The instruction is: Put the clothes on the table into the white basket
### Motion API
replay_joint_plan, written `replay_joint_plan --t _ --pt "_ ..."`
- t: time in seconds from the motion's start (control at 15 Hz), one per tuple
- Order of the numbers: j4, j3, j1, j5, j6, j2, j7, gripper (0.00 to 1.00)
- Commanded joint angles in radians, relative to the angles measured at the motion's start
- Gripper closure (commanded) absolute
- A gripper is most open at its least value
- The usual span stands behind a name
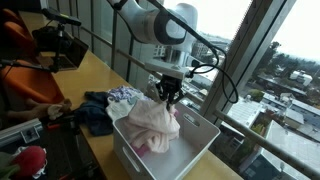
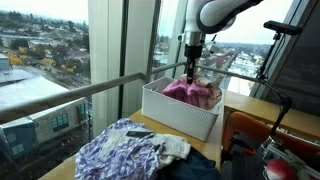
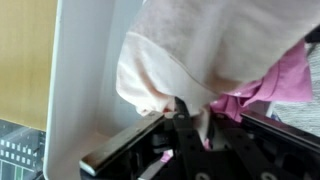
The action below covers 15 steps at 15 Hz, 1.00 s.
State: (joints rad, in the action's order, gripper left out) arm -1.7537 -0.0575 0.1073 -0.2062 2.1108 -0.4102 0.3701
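- Jaws of the gripper [image 3: 188,118] are clamped on a fold of the pale pink garment [image 3: 200,50]. The wrist view shows the dark fingers [image 3: 183,108] pinched together on the cloth's hemmed edge.
- In both exterior views the pale pink garment [image 1: 150,122] [image 2: 192,92] hangs straight below the jaws in a bunched mass, and its lower part lies inside the white basket [image 1: 200,140].
- A magenta cloth [image 3: 290,75] hangs from the jaws too, partly under the pink fabric.
- The basket wall [image 3: 85,70] runs beside the jaws in the wrist view. In an exterior view the white basket [image 2: 180,115] stands directly under them.
- The arm [image 1: 165,25] reaches in from above with its wrist vertical, and the gripper [image 1: 171,97] [image 2: 190,70] points straight down over the basket.
- Well apart from the jaws, a patterned purple-and-white garment [image 2: 125,155] and a dark blue garment [image 1: 98,112] lie heaped on the wooden table [image 1: 95,75], outside the basket.
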Motion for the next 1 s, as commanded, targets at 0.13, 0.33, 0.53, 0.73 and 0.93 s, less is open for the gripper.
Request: replay_joint_plan --t 0.13,0.33,0.53,0.73,0.93 --pt "-0.008 0.011 -0.004 -0.01 0.004 0.078 0.016 0.36" --pt "-0.034 0.041 -0.033 0.001 0.019 0.167 0.017 0.15" --pt "-0.061 0.087 -0.085 0.003 0.044 0.202 0.0 0.0" --pt "-0.096 0.14 -0.155 0.001 0.075 0.189 -0.035 0.0" --pt "-0.15 0.187 -0.22 0.004 0.136 0.151 -0.078 0.0"
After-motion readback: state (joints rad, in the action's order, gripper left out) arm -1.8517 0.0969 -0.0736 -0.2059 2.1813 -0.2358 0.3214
